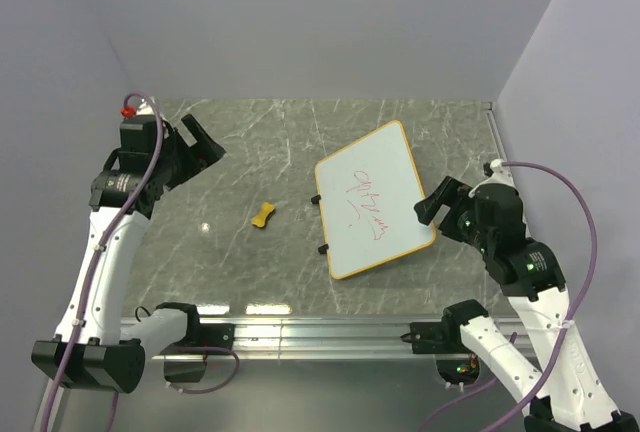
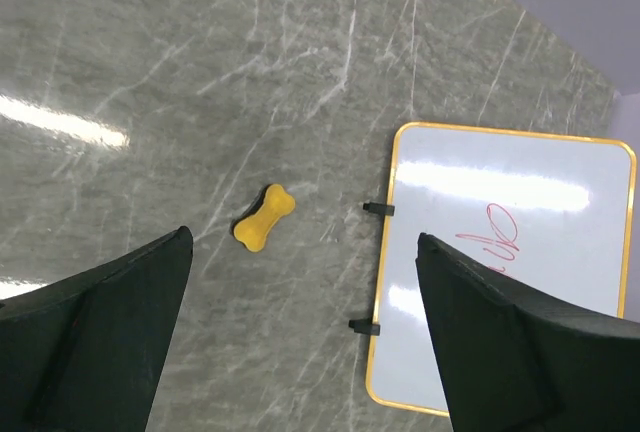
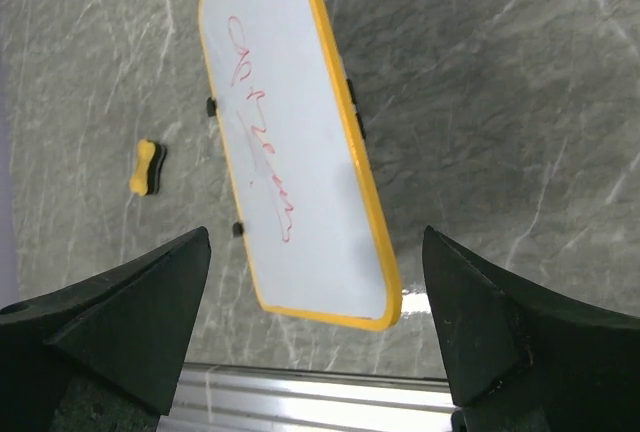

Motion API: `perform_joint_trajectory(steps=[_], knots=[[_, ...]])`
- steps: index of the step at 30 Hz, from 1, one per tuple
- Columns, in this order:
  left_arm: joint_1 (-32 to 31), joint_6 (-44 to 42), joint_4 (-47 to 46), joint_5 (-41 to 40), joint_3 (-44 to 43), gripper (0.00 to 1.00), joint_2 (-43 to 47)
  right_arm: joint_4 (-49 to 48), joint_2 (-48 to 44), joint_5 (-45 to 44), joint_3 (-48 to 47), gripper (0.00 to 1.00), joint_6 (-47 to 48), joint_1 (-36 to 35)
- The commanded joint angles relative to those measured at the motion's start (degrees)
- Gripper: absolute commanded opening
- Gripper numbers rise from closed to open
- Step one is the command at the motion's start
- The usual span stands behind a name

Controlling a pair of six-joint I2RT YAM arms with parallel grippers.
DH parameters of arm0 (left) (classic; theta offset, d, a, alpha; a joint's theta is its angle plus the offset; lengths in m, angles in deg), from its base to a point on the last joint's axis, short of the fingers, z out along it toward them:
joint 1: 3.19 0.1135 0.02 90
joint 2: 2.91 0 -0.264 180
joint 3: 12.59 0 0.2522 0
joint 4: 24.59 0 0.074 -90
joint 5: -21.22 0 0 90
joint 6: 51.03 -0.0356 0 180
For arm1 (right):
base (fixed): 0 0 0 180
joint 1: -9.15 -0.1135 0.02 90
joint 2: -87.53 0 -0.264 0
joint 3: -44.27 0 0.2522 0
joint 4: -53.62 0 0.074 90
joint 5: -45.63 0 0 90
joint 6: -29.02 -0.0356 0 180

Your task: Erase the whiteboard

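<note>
- the whiteboard lies flat on the grey marble-look table, right of centre and turned at an angle; orange-yellow frame, rounded corners
- red scribbles run down the middle of it; the rest of the surface is white
- two small black clips stick out from its left long edge, the side facing the eraser
- little yellow bone-shaped eraser sits on the table left of the board, well apart from it and not touching anything
- left gripper is up at the far left, well away from both board and eraser; jaws spread wide with nothing between them; its wrist view just looks down at the eraser and the board's left edge
- right gripper hangs just beside the board's right long edge; jaws also gaping wide with nothing held; the wrist view shows the board lying below and between its fingers
</note>
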Motion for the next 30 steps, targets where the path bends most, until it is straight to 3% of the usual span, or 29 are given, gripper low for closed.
perform_joint_trajectory(steps=[1,5,9,11,12,14,17,20,25,30], knots=[[-0.2,-3.2,2.4,-3.3,-5.8,1.0,0.3,1.4,-0.4,3.1,-3.7,0.93,-0.4,0.1],[-0.8,-1.9,4.6,-0.4,-5.0,0.99,-2.3,1.0,-3.7,8.4,-3.3,0.93,-0.7,0.1],[-0.9,1.1,8.9,-3.5,-9.5,0.83,-5.9,-0.2,-8.3,11.2,-0.3,0.93,1.3,0.0],[-1.0,1.1,7.2,-3.5,-6.6,0.84,-3.2,1.1,-8.5,11.2,-0.3,0.93,3.2,-0.2],[-1.0,0.4,3.7,-3.5,-4.8,0.91,-1.8,1.8,-8.3,10.8,-0.7,0.93,3.6,-0.9],[-0.9,0.3,2.4,-3.5,0.3,0.93,1.6,3.3,-7.7,11.1,-2.4,0.93,4.6,-1.2],[-0.9,-0.4,4.3,-5.6,4.5,0.91,1.6,1.4,-7.0,13.9,-3.3,0.93,5.9,-1.4],[-1.3,-3.4,0.2,1.6,11.0,0.88,1.4,1.5,-4.1,12.4,-5.4,0.93,6.5,-1.6],[-1.6,-4.0,-8.2,0.1,18.1,0.9,3.9,1.2,1.7,5.1,-9.0,0.93,8.0,-1.6],[-1.5,-7.2,-10.6,1.6,19.7,0.86,-0.6,-0.5,9.4,3.4,-11.5,0.92,7.6,-1.4]])
